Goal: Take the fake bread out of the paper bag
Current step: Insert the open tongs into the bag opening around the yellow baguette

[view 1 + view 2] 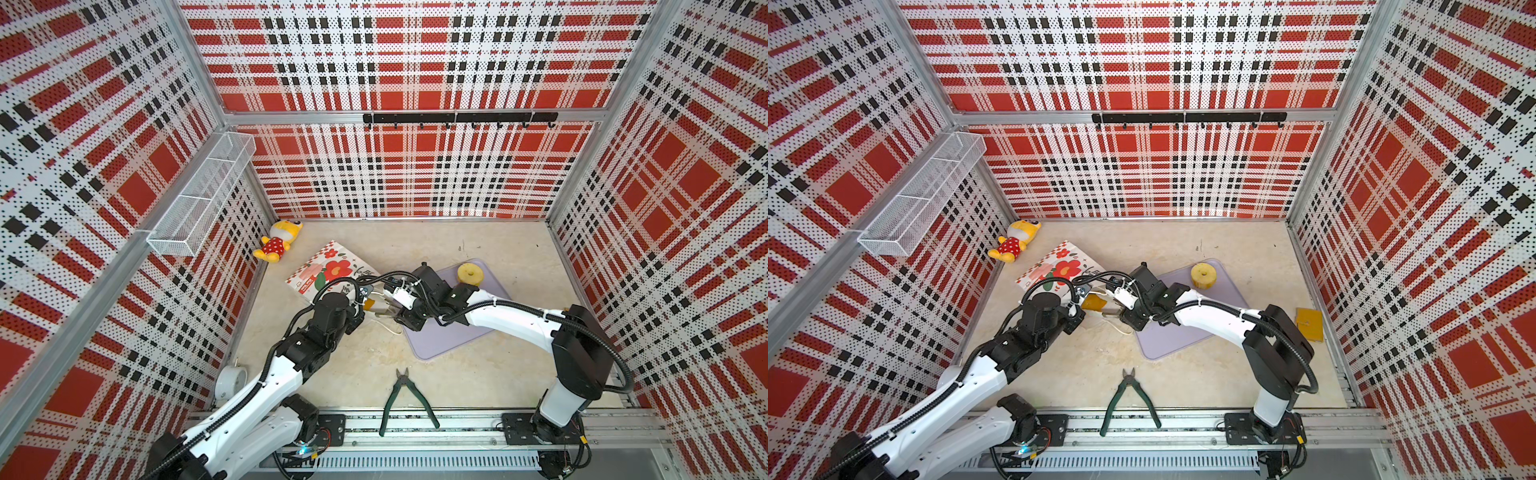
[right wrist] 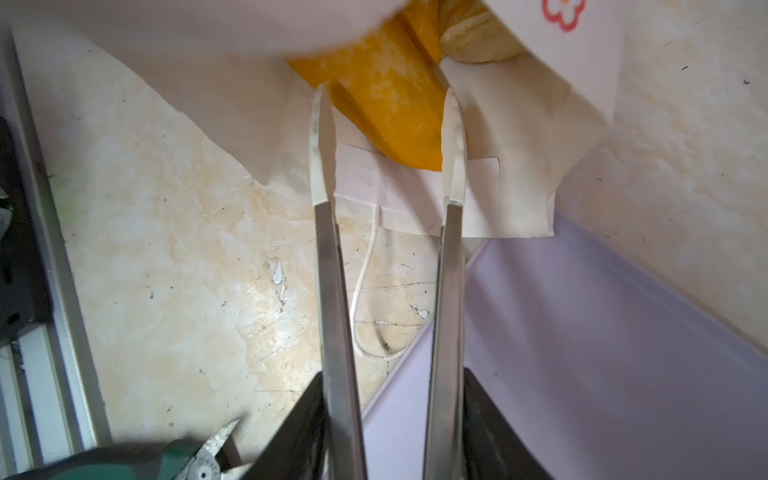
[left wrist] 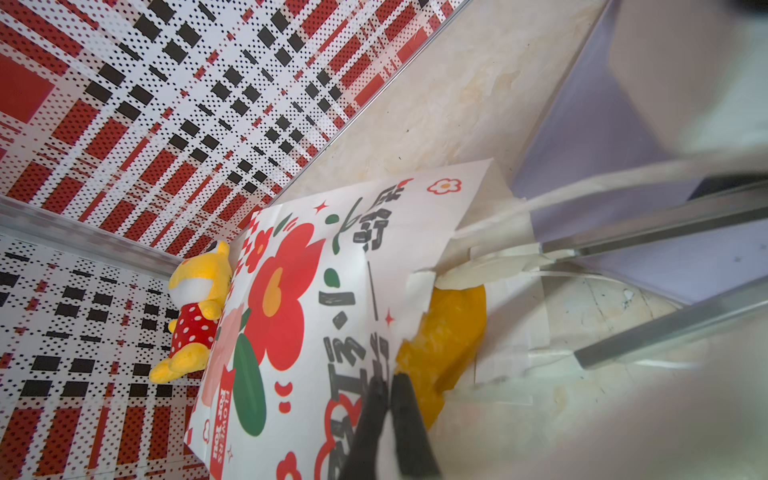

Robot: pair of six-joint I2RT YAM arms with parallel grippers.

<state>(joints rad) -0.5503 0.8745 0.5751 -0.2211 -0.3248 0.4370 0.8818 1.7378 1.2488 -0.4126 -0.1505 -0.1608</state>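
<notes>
Because the left gripper (image 3: 388, 411) is clenched on the paper bag's (image 1: 328, 266) mouth, the nearer right gripper (image 2: 386, 137), jaws parted astride the long loaf (image 1: 1092, 306) poking out at its ten o'clock in a top view, should draw it lengthwise toward four o'clock.

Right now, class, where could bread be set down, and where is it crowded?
Free: lilac tray, its end toward the cutters; table between tray and back wall. Crowded: paper bag mouth, where left tool and right tool converge.
</notes>
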